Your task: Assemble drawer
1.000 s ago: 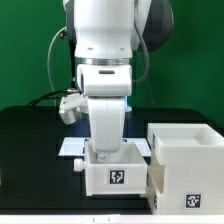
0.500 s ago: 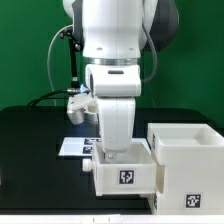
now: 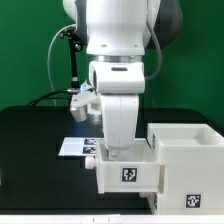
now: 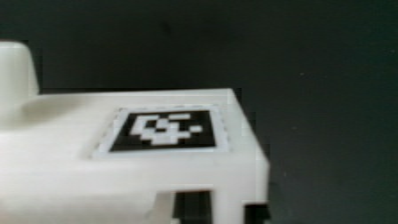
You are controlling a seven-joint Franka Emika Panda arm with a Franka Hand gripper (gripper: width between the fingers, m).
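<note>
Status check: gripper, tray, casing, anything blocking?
Gripper shut, down at the tray. Tray beside the casing, not inserted. Marker board behind the tray; nothing between tray and casing.

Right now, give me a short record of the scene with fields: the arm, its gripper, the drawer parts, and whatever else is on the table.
arm: white robot arm reaching down over the small tray
gripper: fingertip visible at the small tray in the exterior view; shut
small tray: white plastic open-top tray with a black-and-white square marker, touching the casing's side
casing: tall white square plastic casing at the exterior view's right, marker on its front
marker board: thin flat white board behind the tray
table: black surface
</note>
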